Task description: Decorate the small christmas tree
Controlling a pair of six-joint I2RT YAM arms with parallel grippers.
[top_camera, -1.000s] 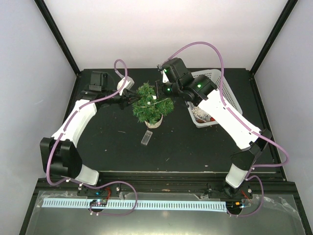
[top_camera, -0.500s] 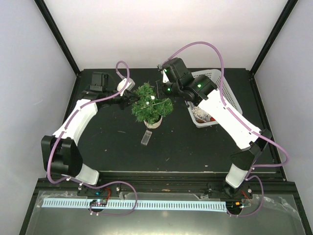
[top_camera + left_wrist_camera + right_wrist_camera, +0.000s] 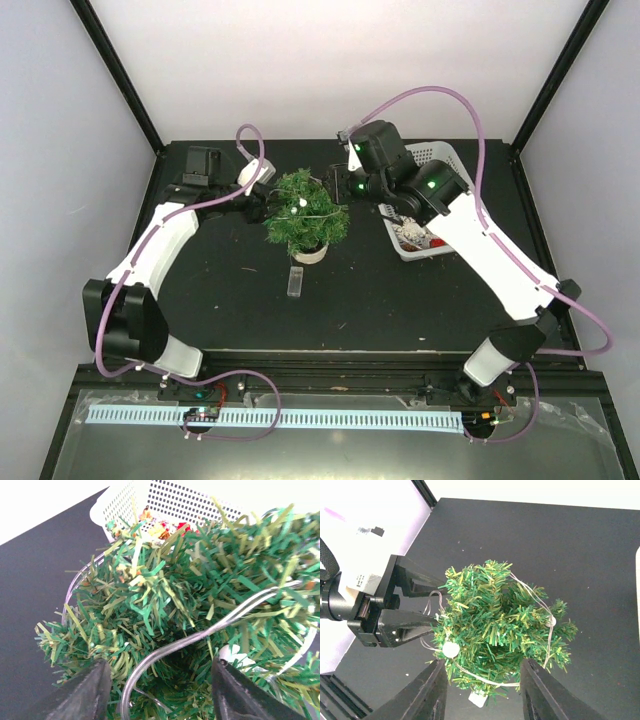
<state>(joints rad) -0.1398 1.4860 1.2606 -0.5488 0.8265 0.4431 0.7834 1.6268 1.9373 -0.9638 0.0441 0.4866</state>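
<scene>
Now: Both Grippers Parted at the Tree

The small christmas tree is seen upright on its beige base near the middle of the black table, just left of the white basket. A thin silver wire with white bulbs is looped around its branches.

The left gripper is held at the tree's left side with its jaws apart. The wire is seen running through the gap between them, but it is not pinched. The right gripper is poised above the tree's far right side, its jaws partly open and nothing gripped.

A small clear plastic piece is seen lying on the table just near of the tree's base.
</scene>
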